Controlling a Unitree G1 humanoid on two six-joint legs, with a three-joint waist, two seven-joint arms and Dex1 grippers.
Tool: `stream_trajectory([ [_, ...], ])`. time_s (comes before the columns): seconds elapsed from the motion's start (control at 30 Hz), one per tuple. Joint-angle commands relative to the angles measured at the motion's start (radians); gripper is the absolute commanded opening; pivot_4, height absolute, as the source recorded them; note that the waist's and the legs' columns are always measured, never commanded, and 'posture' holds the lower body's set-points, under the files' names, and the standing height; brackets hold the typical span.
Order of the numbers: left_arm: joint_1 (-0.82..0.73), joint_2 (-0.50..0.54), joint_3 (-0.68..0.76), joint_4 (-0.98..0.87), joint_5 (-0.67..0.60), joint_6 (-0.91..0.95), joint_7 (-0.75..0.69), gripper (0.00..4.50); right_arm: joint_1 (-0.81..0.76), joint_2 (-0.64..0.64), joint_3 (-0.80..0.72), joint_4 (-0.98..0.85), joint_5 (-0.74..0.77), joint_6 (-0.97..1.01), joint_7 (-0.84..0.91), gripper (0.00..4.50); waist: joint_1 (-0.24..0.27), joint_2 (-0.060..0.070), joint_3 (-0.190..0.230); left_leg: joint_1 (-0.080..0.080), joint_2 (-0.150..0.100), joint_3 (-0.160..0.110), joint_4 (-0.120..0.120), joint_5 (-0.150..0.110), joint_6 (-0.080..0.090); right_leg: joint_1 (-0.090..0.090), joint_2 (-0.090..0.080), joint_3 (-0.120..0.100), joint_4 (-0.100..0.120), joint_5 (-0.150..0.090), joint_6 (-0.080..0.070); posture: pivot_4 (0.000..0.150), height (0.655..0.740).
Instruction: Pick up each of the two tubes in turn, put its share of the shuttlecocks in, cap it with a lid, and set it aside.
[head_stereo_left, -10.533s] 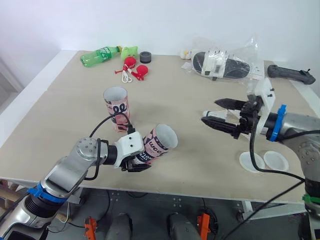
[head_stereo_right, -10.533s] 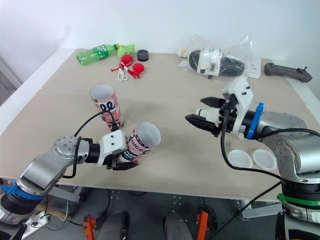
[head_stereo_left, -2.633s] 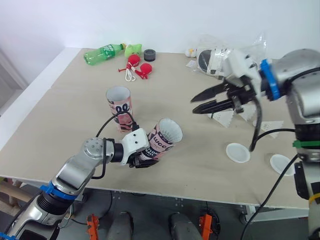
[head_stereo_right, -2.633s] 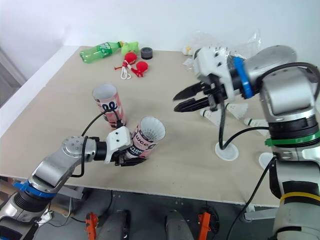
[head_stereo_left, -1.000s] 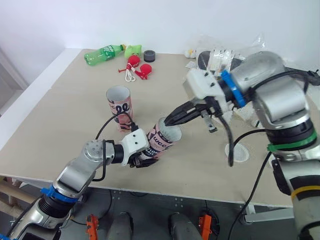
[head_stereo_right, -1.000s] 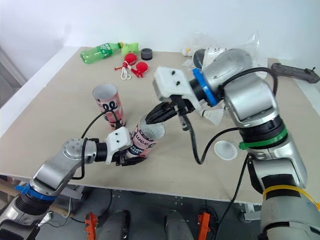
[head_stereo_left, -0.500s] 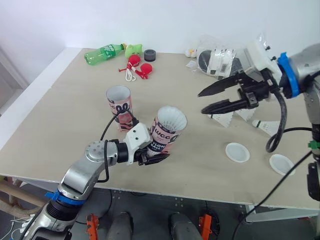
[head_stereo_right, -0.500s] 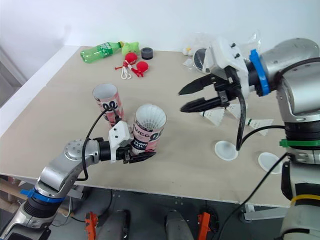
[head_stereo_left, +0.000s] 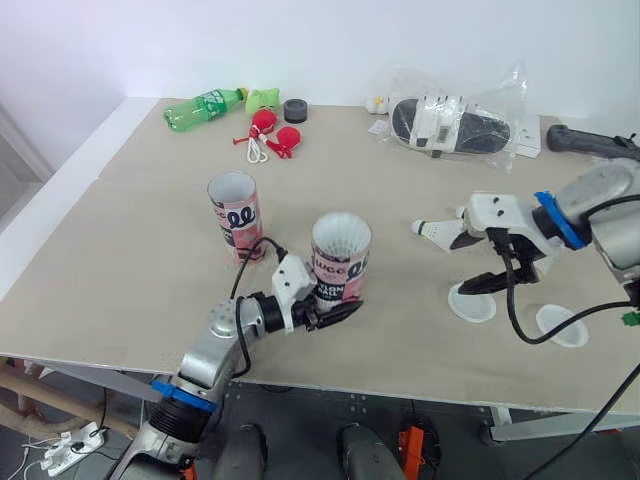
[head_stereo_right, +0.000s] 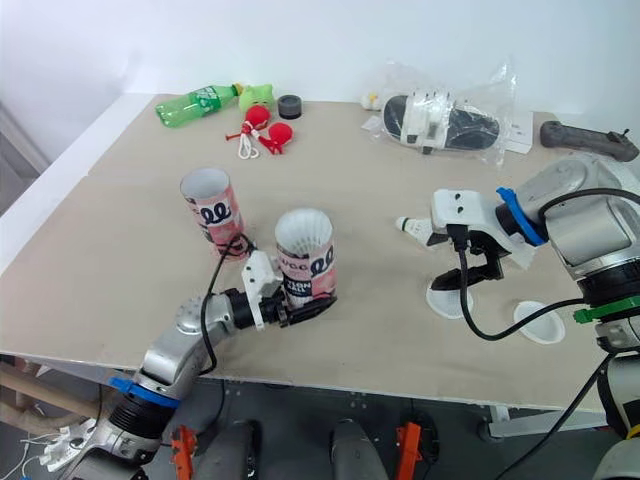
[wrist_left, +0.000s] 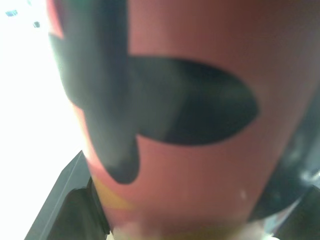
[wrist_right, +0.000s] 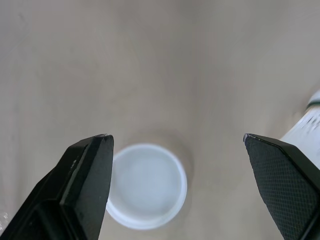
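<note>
My left gripper (head_stereo_left: 322, 312) is shut on a pink printed tube (head_stereo_left: 340, 264), holding it upright near the table's front edge. White shuttlecock feathers (head_stereo_left: 341, 231) show in its mouth. In the left wrist view the tube (wrist_left: 190, 150) is pressed close to the camera. A second pink tube (head_stereo_left: 234, 214) stands open-mouthed to its left. My right gripper (wrist_right: 175, 136) hangs open just above a white lid (wrist_right: 145, 186), one finger on either side. Another white lid (head_stereo_left: 560, 325) lies further right. A loose shuttlecock (head_stereo_left: 441, 231) lies on the table beside the right wrist.
Along the back edge lie a green bottle (head_stereo_left: 204, 108), a green toy (head_stereo_left: 262, 98), a black roll (head_stereo_left: 294, 110) and red balls with a cord (head_stereo_left: 274, 138). A bagged slipper (head_stereo_left: 455, 123) and a black handle (head_stereo_left: 590, 143) sit at the back right.
The right gripper has come down from above the shuttlecocks to just over the nearer lid. The left gripper has tipped the held tube fully upright and shifted it slightly.
</note>
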Motion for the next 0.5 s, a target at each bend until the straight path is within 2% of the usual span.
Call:
stream_trajectory([
  [0.03, -0.021, -0.031, 0.004, 0.027, 0.000, -0.051, 0.003, 2.99, -0.030, 0.002, 0.011, 0.074, -0.067, -0.060, 0.042, 4.46, 0.000, 0.000, 0.000, 0.000, 0.000, 0.000, 0.000, 0.000, 0.000, 0.000, 0.000, 0.000, 0.000, 0.000, 0.000, 0.150, 0.7400],
  [0.17, -0.033, -0.033, 0.003, 0.117, 0.036, -0.140, -0.015, 2.99, -0.043, 0.038, 0.042, 0.187, -0.182, -0.134, 0.016, 4.46, 0.000, 0.000, 0.000, 0.001, 0.000, 0.000, 0.000, 0.000, 0.000, 0.000, 0.000, 0.000, 0.000, 0.000, 0.000, 0.150, 0.7400],
  [0.5, -0.030, -0.037, -0.015, 0.225, 0.063, -0.223, -0.068, 2.99, -0.084, 0.147, 0.041, 0.409, -0.308, -0.231, -0.013, 4.46, 0.000, 0.003, -0.001, 0.002, -0.001, 0.000, -0.001, 0.000, -0.001, 0.002, 0.000, 0.000, 0.000, 0.000, 0.000, 0.150, 0.7400],
])
